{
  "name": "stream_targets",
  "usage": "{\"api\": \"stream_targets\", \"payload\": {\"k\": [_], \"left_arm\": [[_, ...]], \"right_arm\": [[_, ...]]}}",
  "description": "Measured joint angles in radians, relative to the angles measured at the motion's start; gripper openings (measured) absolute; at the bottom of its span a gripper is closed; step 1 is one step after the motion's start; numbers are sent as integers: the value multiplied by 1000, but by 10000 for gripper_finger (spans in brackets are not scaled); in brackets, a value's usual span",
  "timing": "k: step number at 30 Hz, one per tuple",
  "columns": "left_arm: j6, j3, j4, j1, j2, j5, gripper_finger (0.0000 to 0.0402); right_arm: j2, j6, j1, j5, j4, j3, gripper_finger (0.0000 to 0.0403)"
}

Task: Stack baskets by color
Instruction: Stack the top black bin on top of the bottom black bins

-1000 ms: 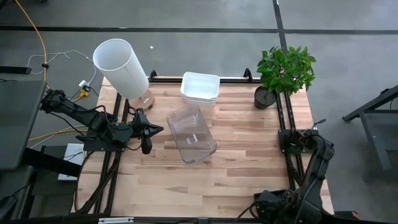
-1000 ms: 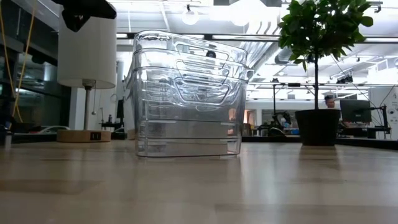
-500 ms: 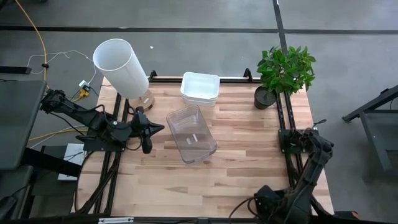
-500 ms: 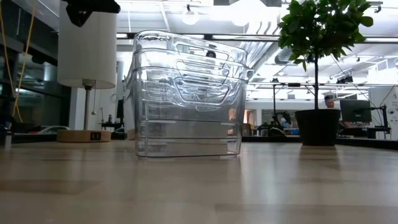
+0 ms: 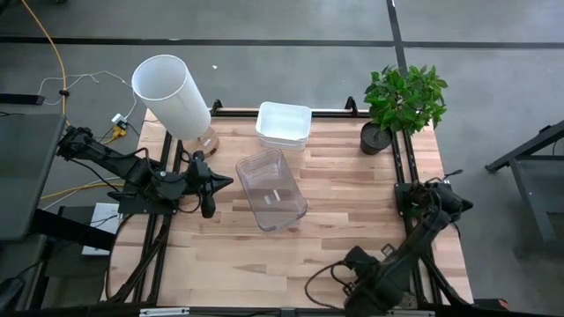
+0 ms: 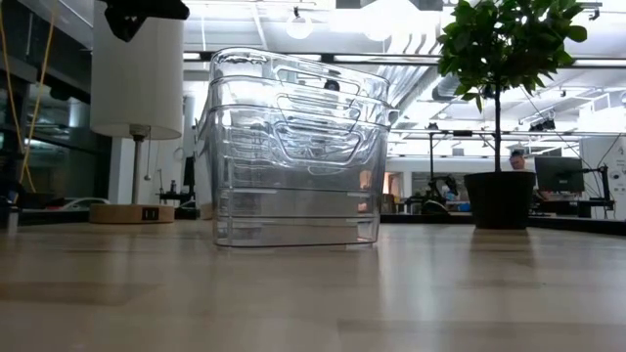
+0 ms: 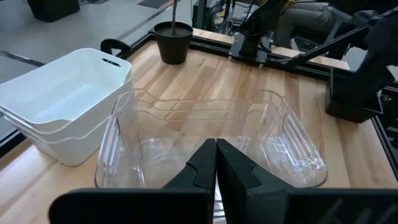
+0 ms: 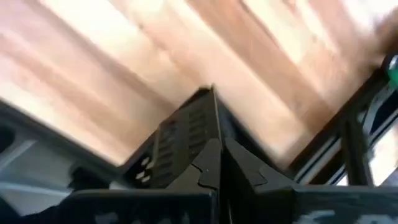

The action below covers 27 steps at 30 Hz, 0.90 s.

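High view: pale wooden slatted table [image 5: 352, 229] carries both stacks already sorted. Nested clear see-through plastic baskets [image 5: 271, 188] at table centre, long axis running near-to-far, slightly skewed. Nested opaque white plastic baskets [image 5: 284, 124] just beyond, at far edge. Left gripper [image 5: 208, 184] hovers just left of clear stack, fingers pressed together, empty; nearer arm. Right gripper [image 8: 214, 158] clenched, empty, low at near right corner, well apart. Judgement: stacking looks done.

You've got clear baskets [image 5: 271, 189] nested upright mid-table; white baskets [image 5: 284, 124] stacked just behind, at the far edge.
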<state>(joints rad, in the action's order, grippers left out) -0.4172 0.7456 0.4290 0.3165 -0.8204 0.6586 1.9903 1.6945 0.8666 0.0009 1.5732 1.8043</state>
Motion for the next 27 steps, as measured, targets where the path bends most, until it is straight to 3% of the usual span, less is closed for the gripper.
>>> {"api": "stream_targets", "payload": {"k": [8, 14, 27], "left_arm": [[2, 0, 0, 0, 0, 0, 0], [2, 0, 0, 0, 0, 0, 0], [2, 0, -8, 0, 0, 1, 0]], "right_arm": [[0, -167, -72, 49, -1, -25, 1], [-14, -193, -71, 52, -2, 22, 1], [-18, -206, -41, -54, -3, 155, 0]]}}
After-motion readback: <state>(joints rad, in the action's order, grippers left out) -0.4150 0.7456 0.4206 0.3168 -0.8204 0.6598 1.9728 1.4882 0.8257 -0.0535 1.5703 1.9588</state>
